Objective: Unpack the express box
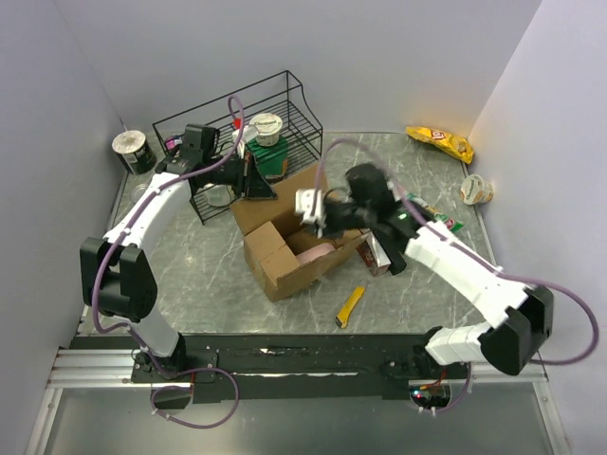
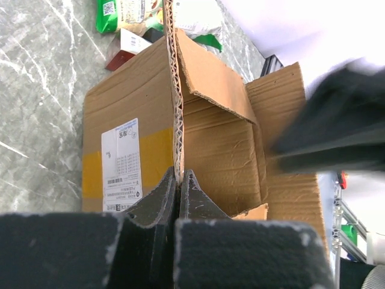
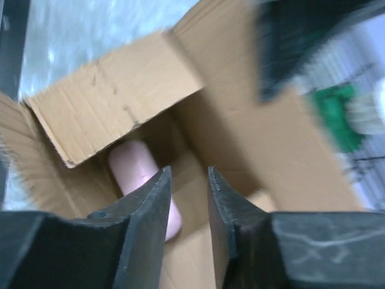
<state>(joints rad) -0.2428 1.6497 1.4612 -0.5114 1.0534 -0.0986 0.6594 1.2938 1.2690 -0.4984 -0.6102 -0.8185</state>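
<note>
The express box (image 1: 285, 261) stands open in the middle of the table, brown cardboard with a white label on a yellow band (image 2: 120, 158). My left gripper (image 1: 268, 190) is shut on the edge of the box's upright rear flap (image 2: 178, 120); the left wrist view shows the corrugated edge pinched between its jaws (image 2: 178, 174). My right gripper (image 1: 321, 226) hangs over the box's opening, pointing down into it. In the right wrist view it (image 3: 189, 171) is open with nothing between the fingers. A pale pink rounded item (image 3: 135, 165) lies inside the box, just left of those fingers.
A black wire rack (image 1: 285, 104) stands behind the box with a white cup (image 1: 266, 128) in it. Another cup (image 1: 133, 147) sits far left, a yellow chip bag (image 1: 439, 142) and a cup (image 1: 476, 190) far right. A yellow knife (image 1: 350, 305) lies in front, a dark red packet (image 1: 375, 254) right of the box.
</note>
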